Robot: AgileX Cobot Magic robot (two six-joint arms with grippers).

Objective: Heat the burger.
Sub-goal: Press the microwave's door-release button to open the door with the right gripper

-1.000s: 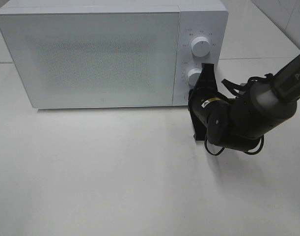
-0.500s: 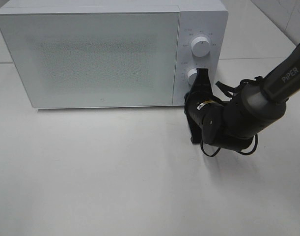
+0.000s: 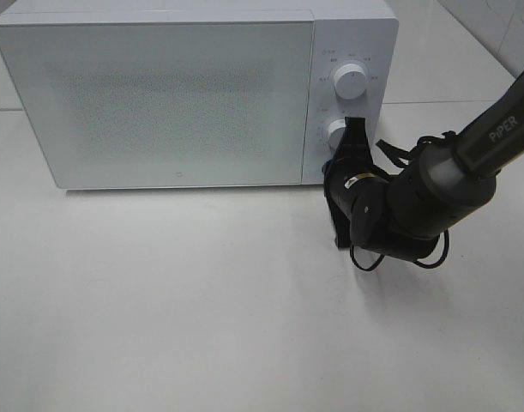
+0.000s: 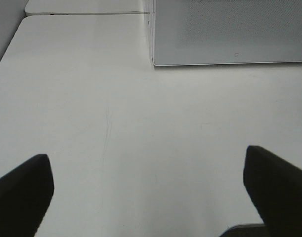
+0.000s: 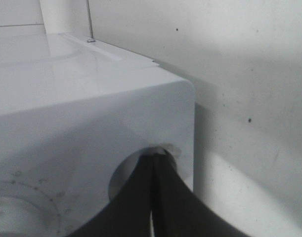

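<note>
**First inspector:** What do we record on the left?

**Second inspector:** We see the left gripper (image 4: 146,154) only in its own wrist view. Its two dark fingers (image 4: 22,192) stand wide apart above the bare white table (image 4: 106,98), with nothing between them. A corner of the microwave (image 4: 230,34) lies ahead of it, well apart.

**First inspector:** And the middle?

**Second inspector:** From the high camera we note the microwave standing at the back of the table, its door (image 3: 159,103) closed flat against the body. The door's speckled pane gives us no sight of the inside.

**First inspector:** Where do we place the burger?

**Second inspector:** We cannot tell. It shows in none of the three views.

**First inspector:** And the right?

**Second inspector:** On the control panel (image 3: 369,51) we note an upper knob (image 3: 352,82) and a lower knob (image 3: 336,133). The right gripper (image 3: 354,127) has its fingers pressed together and carries nothing. Its tips sit at the panel, just beside the lower knob. The right wrist view puts those tips at the rim of a round recess (image 5: 123,180) near the panel's corner. They appear to touch it, though we cannot confirm contact. The dark right arm (image 3: 493,137) enters from the right edge.
</note>
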